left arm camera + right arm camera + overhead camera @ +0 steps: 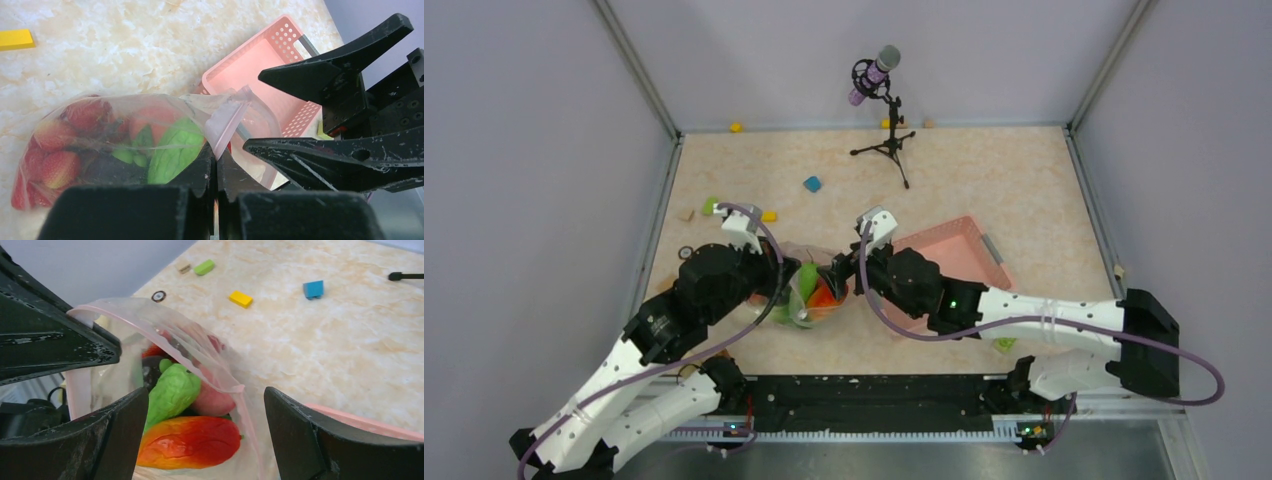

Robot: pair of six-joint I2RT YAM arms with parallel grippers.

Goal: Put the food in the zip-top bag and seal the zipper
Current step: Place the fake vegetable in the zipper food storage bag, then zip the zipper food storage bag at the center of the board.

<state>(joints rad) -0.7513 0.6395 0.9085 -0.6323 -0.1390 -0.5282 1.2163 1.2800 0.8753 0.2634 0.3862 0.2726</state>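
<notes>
One marbled beige table [984, 170], grey walls [534, 150] around; microphone stand [886, 140] at back, pink basket [954, 250] right of centre. One clear bag [809, 300] of food [190, 440], table centre: left claw [216, 162] pinching its mouth edge, right claw [206, 390] spread wide astride it.

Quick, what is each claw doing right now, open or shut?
Left gripper: shut on the zip-top bag, at its mouth edge.
Right gripper: open, holding nothing.

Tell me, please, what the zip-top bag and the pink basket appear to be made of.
Zip-top bag: thin clear plastic film, glossy; it crinkles and the food shows through. Pink basket: seemingly rigid moulded plastic, matt, with holes in its wall.
</notes>
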